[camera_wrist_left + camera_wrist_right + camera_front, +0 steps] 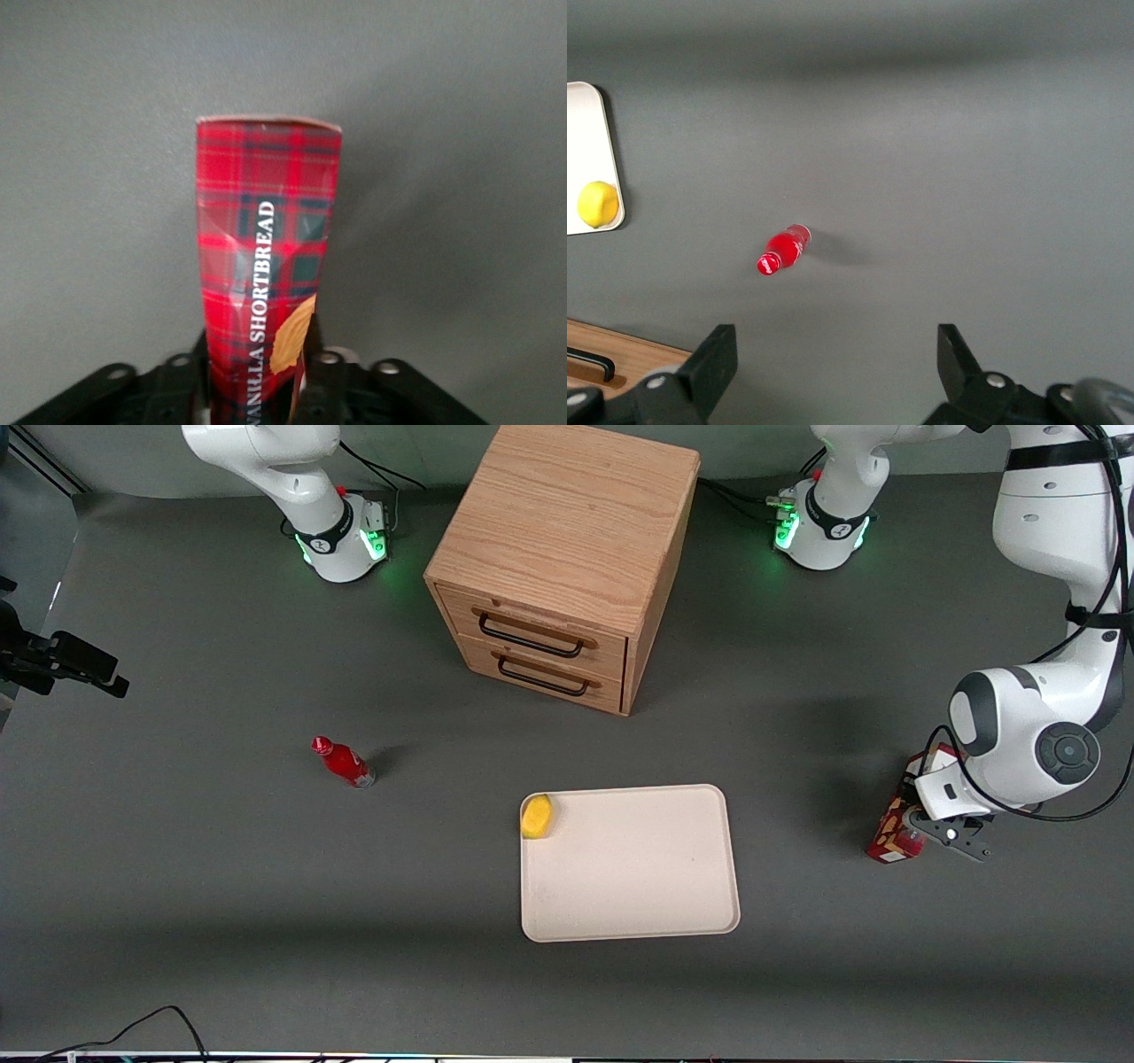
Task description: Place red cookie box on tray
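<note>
The red cookie box (889,836) is a red tartan carton with white "shortbread" lettering and a tan cookie picture. It is toward the working arm's end of the table, well apart from the tray (638,868). My left gripper (918,824) is shut on the box, one finger on each long side. In the left wrist view the box (266,230) sticks out from between the fingers (323,381) over bare grey table. I cannot tell whether the box rests on the table or hangs just above it. The cream-white tray also shows in the right wrist view (589,150).
A yellow lemon-like object (537,816) sits in the tray corner farthest from the box. A small red bottle (344,763) lies toward the parked arm's end. A wooden two-drawer cabinet (567,558) stands farther from the front camera than the tray.
</note>
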Robot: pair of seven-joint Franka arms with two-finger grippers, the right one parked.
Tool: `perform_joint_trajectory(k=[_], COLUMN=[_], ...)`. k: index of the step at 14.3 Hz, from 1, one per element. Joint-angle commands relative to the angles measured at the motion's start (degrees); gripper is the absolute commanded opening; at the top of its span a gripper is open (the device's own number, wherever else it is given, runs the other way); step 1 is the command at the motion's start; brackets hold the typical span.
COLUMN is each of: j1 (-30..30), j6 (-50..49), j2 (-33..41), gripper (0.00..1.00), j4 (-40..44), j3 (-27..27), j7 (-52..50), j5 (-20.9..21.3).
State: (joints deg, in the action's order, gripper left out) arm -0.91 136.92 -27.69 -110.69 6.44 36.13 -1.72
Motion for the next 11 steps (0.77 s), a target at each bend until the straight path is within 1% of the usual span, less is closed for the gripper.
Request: perform_joint_trajectory(k=[1,2,4,6,8,9,11], j1=[-0.3,-0.4,-0.4,-0.8,-0.9,-0.9,-1.0], j6=[-7.8,-13.0,-24.8,-38.0,-49.1,-51.2,-51.1], j2=[2.4,2.6,3.5,4.3,4.1,4.1,3.6], gripper=[0.0,0.0,0.0,0.0,0.0,0.0,0.0], j4=[4.0,7.5,15.0,24.8,35.3,37.8,38.4], j3=[0.5,0.4,0.3,-0.5,-5.4,-8.5,-16.2], j7=[1.0,0.4,-3.9,-10.8,-22.3,-29.8,-44.5], j5=[-2.3,-2.4,-2.4,-2.4,-2.5,-2.4,-2.2])
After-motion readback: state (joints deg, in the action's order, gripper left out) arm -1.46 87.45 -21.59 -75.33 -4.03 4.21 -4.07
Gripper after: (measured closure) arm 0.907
